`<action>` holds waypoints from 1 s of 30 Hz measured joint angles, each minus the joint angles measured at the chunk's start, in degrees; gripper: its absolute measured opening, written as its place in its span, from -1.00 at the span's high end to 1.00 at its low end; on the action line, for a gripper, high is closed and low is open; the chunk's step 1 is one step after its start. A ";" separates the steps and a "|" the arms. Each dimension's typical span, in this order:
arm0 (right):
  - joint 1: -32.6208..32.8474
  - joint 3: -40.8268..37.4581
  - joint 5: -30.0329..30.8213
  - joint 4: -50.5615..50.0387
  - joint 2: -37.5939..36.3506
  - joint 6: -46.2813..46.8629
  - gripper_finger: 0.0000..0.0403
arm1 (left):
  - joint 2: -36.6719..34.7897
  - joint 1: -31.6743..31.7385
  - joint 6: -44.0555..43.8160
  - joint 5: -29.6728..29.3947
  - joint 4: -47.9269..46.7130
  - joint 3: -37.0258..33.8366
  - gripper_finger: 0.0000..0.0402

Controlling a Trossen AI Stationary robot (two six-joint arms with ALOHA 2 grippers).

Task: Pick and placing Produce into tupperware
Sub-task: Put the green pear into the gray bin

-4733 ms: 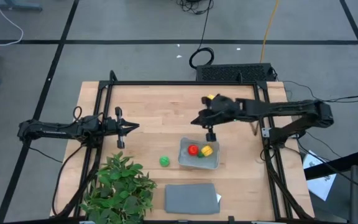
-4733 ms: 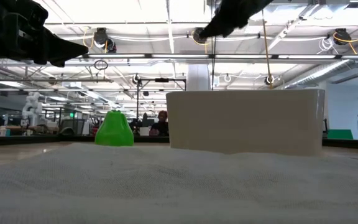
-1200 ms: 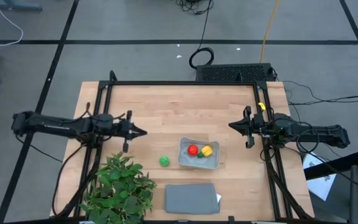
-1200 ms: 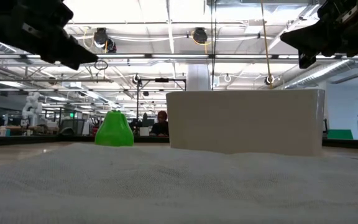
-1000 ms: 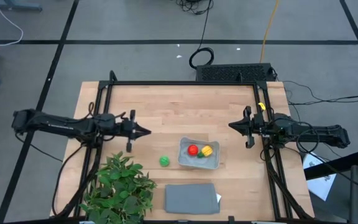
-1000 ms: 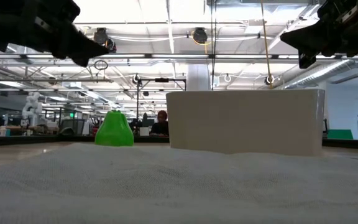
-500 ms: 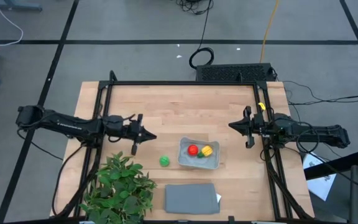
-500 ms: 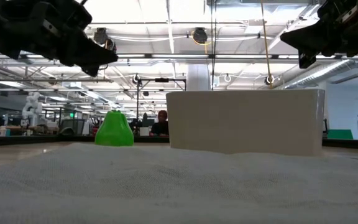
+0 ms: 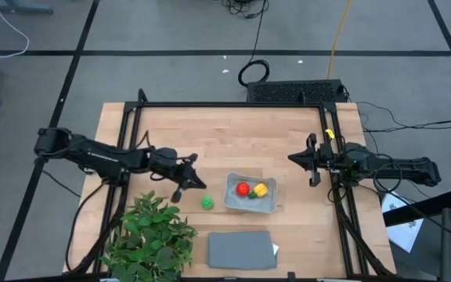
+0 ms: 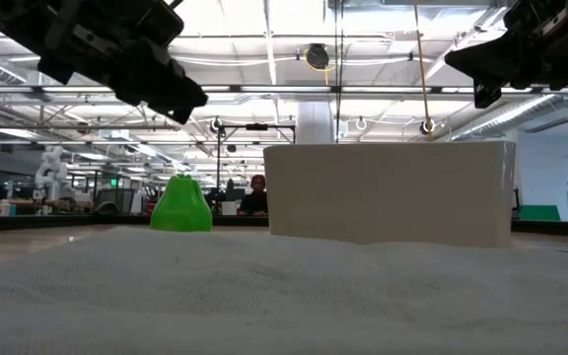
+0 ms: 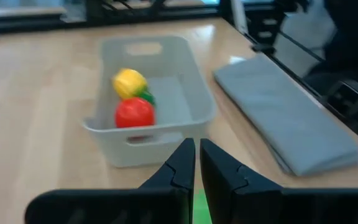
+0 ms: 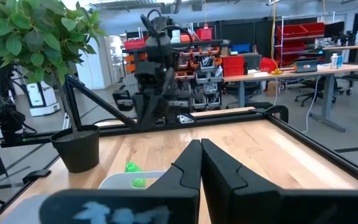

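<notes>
The grey tupperware (image 9: 250, 196) stands on the table and holds the red round piece (image 9: 243, 188) and the yellow piece with a green top (image 9: 261, 189). The left wrist view shows the same tupperware (image 11: 185, 93), red piece (image 11: 134, 113) and yellow piece (image 11: 129, 82). The green round piece (image 9: 207, 203) sits on the wood left of the tupperware. My left gripper (image 9: 200, 186) is barely open and hovers above the table, just far-left of the green piece, slanting down toward it. A sliver of the green piece (image 11: 198, 208) shows past its fingers. My right gripper (image 9: 292, 159) waits shut near the table's right edge.
A leafy potted plant (image 9: 151, 233) stands at the near-left corner, close to my left arm. A flat grey rectangle (image 9: 241, 249) lies at the near edge, below the tupperware. Bare wood stretches across the table's far half between the two arms.
My left gripper has travelled toward the table's right and near edges, closing in on the green piece and the tupperware, and has tipped downward. My right arm has pulled back toward the table's right edge, and all the produce has kept still.
</notes>
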 joint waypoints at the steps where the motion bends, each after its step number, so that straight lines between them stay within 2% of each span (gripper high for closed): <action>1: 0.00 -0.25 0.00 0.40 0.00 0.01 1.00 | 0.38 -0.25 0.02 0.67 -0.75 0.23 0.87; 6: 0.00 -1.91 0.01 1.04 0.01 0.14 1.00 | 1.23 -1.61 0.02 2.87 -5.22 0.27 0.87; 12: 0.00 -2.44 0.00 3.05 0.01 0.28 1.00 | 1.17 -4.43 0.06 3.38 -4.94 0.27 0.87; 22: 0.00 -2.44 0.00 3.50 0.00 0.69 1.00 | 1.17 -4.84 -3.71 -2.70 -6.75 0.23 0.87; 30: 0.00 -2.44 -0.01 3.49 -0.01 1.76 1.00 | 1.17 -4.84 -3.54 -4.28 -6.41 0.20 0.84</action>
